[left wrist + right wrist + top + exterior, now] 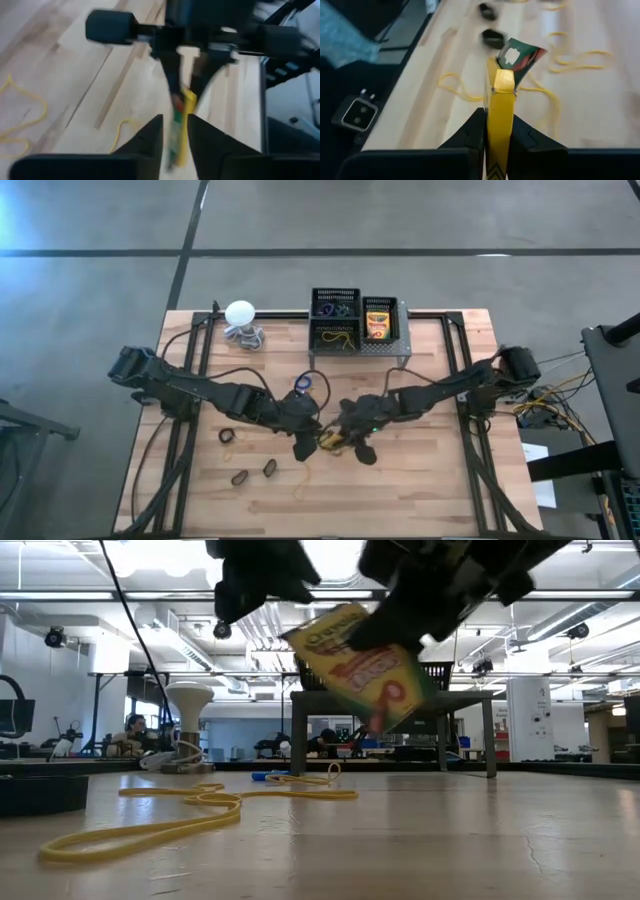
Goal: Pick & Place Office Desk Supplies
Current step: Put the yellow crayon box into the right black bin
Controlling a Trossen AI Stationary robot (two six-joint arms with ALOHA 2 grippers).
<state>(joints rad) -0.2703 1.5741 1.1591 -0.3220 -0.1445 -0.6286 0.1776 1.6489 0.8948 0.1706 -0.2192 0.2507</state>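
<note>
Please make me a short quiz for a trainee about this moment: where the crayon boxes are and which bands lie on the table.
1. True or false: the crayon box in the right gripper lies flat on the table.
2. Where is the second crayon box? A: in a black mesh bin. B: on the bare table. C: on the floor.
3. Fill in: the band nearest the low camera is ___ in colour.

Key: 1 false, the fingers hold it lifted and tilted. 2 A. 3 yellow.
</note>
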